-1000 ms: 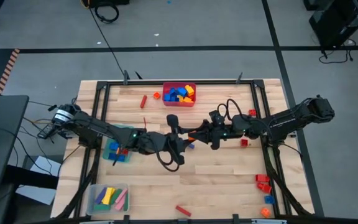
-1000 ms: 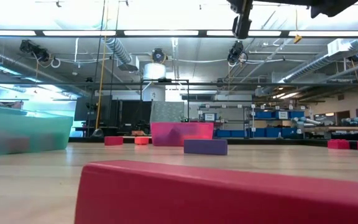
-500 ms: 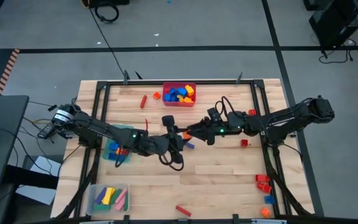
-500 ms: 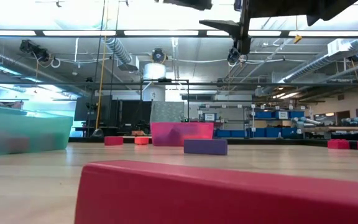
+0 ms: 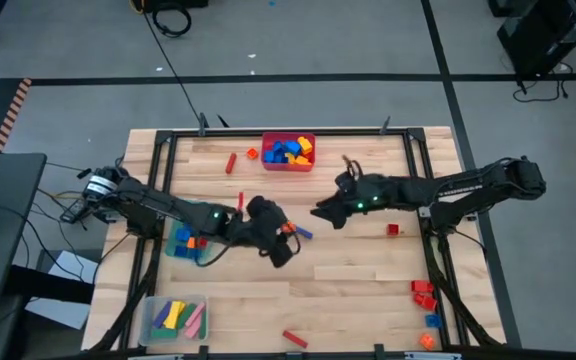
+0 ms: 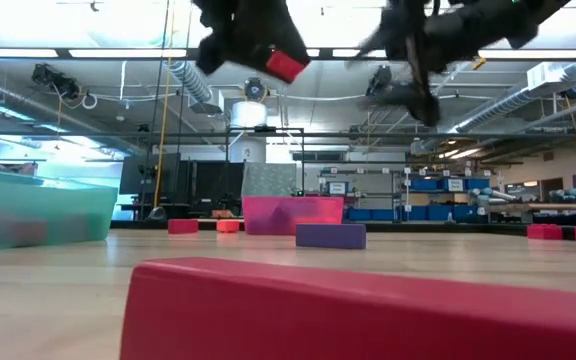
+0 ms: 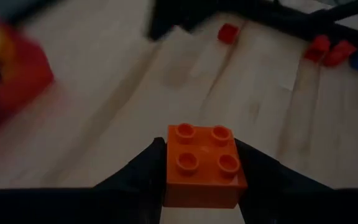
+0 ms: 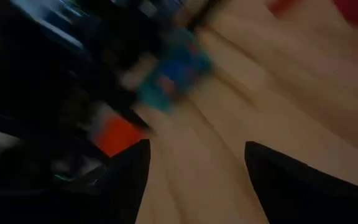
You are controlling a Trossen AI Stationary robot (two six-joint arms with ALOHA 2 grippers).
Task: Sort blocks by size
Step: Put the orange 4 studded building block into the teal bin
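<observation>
Left gripper [image 7: 202, 180] clamped on one orange block [image 7: 204, 163], square, glossy plastic, four round studs, held above mid-table. Right gripper [image 8: 194, 171] spread apart, nothing in it, hovering near. One purple block [image 6: 330, 235] flat on pale wooden table [image 5: 358, 270]. Three bins.

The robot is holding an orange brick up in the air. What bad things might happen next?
The left gripper pinches the orange brick only by its sides, above the table, so it might slip and bounce away. The right gripper hangs open close by, so the two arms might bump. The purple block lies well below the left gripper and is unlikely to get knocked aside.
</observation>
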